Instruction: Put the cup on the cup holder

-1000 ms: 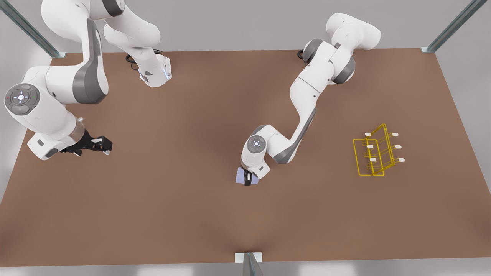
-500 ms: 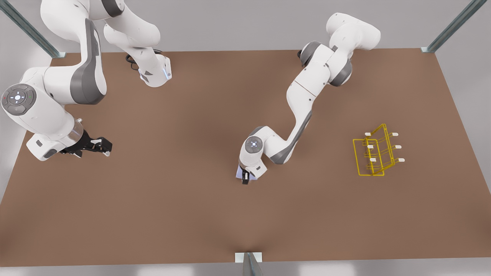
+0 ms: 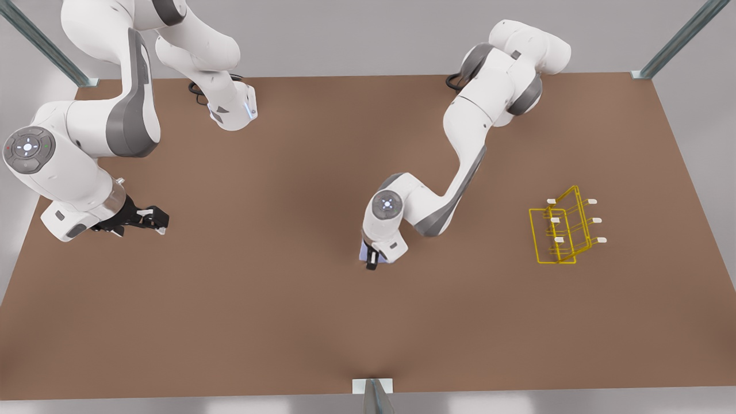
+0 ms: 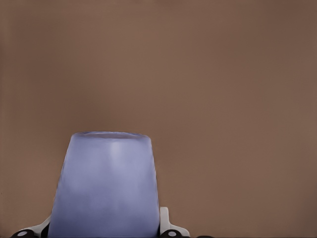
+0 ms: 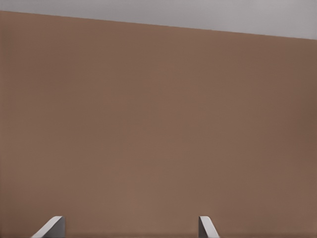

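The lavender-blue cup hangs in my left gripper near the table's middle, mostly hidden under the wrist in the front view. In the left wrist view the cup sits between the white fingertips, which are shut on it, with bare table beyond. The yellow wire cup holder with white-tipped pegs stands well off toward the front view's right. My right gripper waits open at the front view's left, its fingertips spread apart over the table.
The brown table has metal posts at its corners and a bracket at the near edge. Wide bare surface lies between the cup and the holder.
My left gripper has risen with the cup and shifted slightly toward the front view's right; the cup is now tucked under the wrist. The right arm has barely moved.
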You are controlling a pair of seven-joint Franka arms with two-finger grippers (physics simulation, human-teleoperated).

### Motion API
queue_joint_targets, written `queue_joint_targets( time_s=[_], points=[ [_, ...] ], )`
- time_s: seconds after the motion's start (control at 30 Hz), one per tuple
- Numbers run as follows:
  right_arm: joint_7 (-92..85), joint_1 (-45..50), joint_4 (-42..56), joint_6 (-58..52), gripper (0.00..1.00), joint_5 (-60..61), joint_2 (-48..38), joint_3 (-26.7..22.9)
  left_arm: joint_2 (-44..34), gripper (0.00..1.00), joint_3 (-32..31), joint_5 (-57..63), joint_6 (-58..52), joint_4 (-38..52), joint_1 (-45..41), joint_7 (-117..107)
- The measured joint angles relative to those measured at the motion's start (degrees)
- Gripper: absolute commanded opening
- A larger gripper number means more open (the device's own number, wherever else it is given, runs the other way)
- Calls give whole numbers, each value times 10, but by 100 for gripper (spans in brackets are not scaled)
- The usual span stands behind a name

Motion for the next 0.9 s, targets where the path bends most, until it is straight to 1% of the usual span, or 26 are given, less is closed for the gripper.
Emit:
queue_joint_targets(
  time_s=[0.03,0.13,0.23,0.3,0.37,0.47,0.57,0.7,0.8,0.9],
  points=[
    [0,0,0,0,100,0,0,0,-7,81,1,14,-24,1,2,6],
    [0,0,0,0,100,0,0,0,-26,81,35,92,-103,4,3,22],
    [0,0,0,0,100,0,0,0,-24,81,43,219,-193,10,1,35],
    [0,1,0,0,100,0,0,0,-21,82,52,317,-255,8,1,45],
    [0,1,0,0,100,0,0,0,-16,82,88,385,-303,4,-6,55],
    [0,0,0,0,100,0,0,0,-8,82,119,464,-354,0,-1,69],
    [0,2,0,0,100,0,0,0,-4,82,147,506,-393,-14,7,80],
    [0,4,0,0,100,0,0,0,4,82,152,527,-434,-20,45,89],
    [1,4,0,0,100,0,0,1,13,82,153,547,-449,-20,80,94],
    [1,2,0,0,100,0,6,1,21,82,153,558,-459,-22,97,97]
  ],
)
